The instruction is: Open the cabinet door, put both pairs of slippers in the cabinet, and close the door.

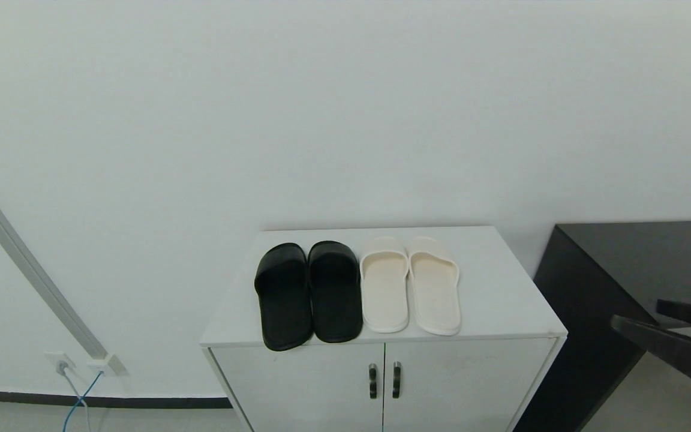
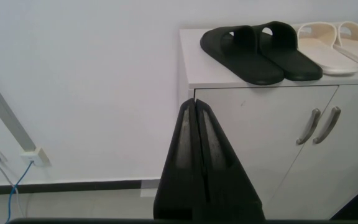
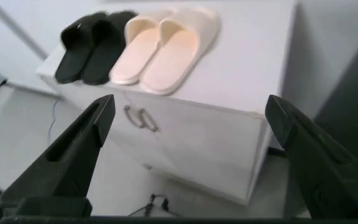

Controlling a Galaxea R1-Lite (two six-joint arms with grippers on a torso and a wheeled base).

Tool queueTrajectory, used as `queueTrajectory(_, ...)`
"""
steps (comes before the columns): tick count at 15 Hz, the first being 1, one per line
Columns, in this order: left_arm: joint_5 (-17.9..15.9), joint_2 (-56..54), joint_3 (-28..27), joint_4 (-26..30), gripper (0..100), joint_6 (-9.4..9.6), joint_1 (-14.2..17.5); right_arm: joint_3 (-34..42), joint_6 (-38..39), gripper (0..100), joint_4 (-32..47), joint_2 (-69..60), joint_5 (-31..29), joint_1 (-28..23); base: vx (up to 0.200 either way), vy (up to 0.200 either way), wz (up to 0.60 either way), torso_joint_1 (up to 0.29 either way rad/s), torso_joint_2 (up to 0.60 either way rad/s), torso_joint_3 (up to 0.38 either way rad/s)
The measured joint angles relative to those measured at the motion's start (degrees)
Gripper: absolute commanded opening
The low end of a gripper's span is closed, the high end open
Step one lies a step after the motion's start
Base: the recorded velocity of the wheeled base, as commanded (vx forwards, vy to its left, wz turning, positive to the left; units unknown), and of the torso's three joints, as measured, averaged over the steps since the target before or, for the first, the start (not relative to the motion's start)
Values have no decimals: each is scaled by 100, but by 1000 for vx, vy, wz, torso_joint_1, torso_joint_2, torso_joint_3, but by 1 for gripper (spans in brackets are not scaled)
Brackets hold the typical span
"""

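Office-like room: white wall (image 1: 345, 90), white cabinet (image 1: 501, 282), black desk (image 1: 639, 258), wall sockets (image 1: 60, 362).

The left gripper (image 2: 196, 104) has its two dark jaws pressed flat together with no gap between them, tapering to a narrow tip that points forward. The right gripper (image 3: 190, 102) holds its jaws spread wide apart. In the head view it juts in low on the robot's right, jaws angled toward the left.
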Motion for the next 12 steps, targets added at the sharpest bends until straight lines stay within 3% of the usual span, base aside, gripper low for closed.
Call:
queueTrajectory(3,-2,0,0,0,0,-5,0,-642,347,100,-217,992,-862,992,0,0,0,0,0,0)
queueTrajectory(6,0,0,0,-2,0,-9,0,-1342,709,100,-336,2004,-1754,1660,0,0,0,0,0,0)
queueTrajectory(12,2,0,0,0,0,-18,0,-2782,953,100,-367,3884,-2855,2021,0,0,0,0,0,0)
